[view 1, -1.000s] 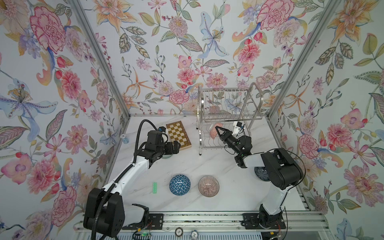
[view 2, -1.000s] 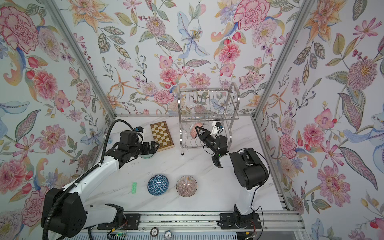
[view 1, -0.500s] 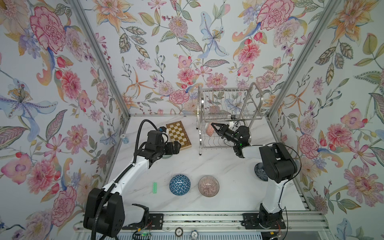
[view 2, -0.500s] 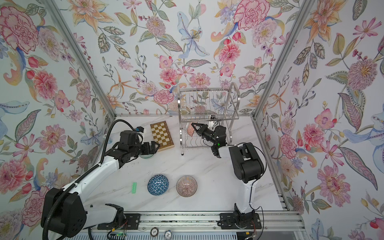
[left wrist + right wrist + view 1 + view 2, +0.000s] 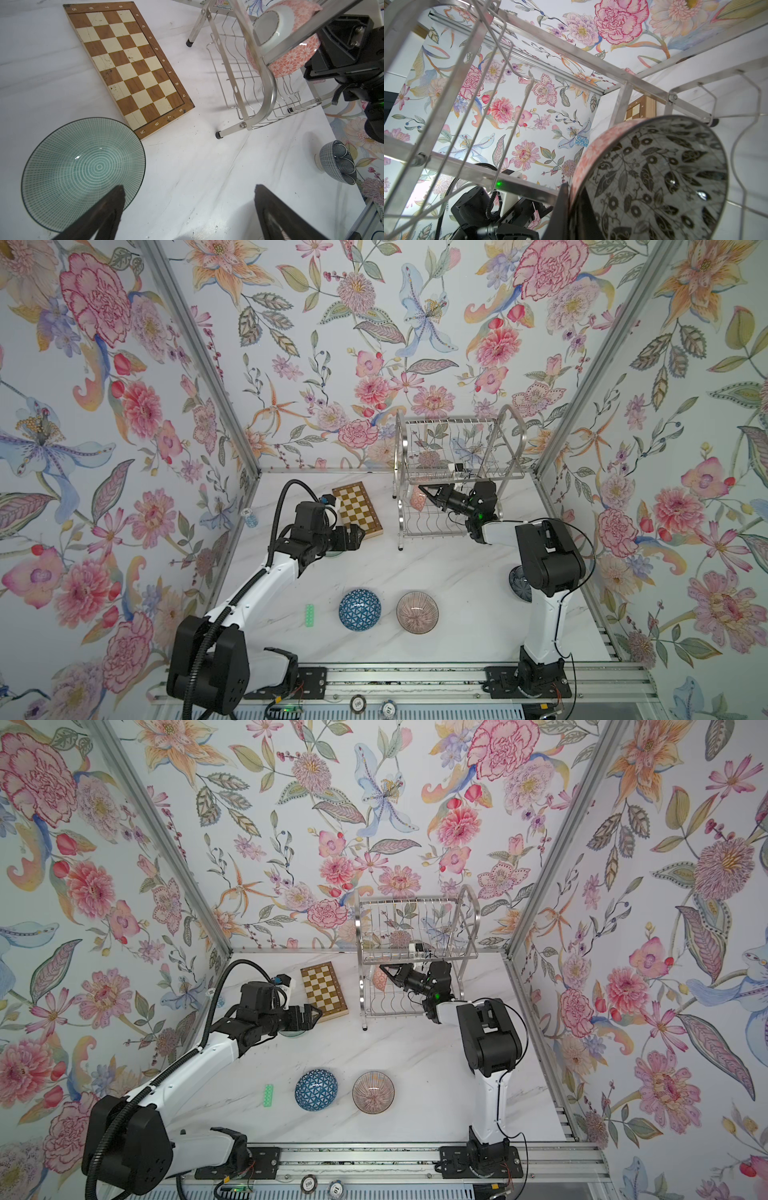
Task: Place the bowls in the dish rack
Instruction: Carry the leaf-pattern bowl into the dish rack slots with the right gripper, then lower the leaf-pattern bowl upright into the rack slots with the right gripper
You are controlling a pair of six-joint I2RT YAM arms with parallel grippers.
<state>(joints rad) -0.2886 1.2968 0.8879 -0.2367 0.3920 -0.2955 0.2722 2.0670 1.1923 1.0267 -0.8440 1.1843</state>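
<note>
We see a white marble tabletop closed in by walls of flowered wallpaper. Toward the upper right of both top views stands the two-tier shiny steel wire dish rack.

The right gripper reaches into the rack's lower tier at its left end. Its jaws are clamped on the rim of a round bowl with a black-and-white leaf pattern inside and a red lattice outside. This bowl stands on edge, and we cannot tell whether it touches the shelf wires.

Left of centre, the left gripper has its jaws spread wide and holds nothing. One finger hangs over the rim of the pale mint green ringed bowl, which sits on the table just beside a corner of the flat brown-and-white chessboard.

Low in the frame, the blue triangle-patterned bowl and the pinkish bowl with fine radial lines sit side by side, with a small green block to their left. A dark fine-lined bowl stands by the right wall, partly behind the right arm.
</note>
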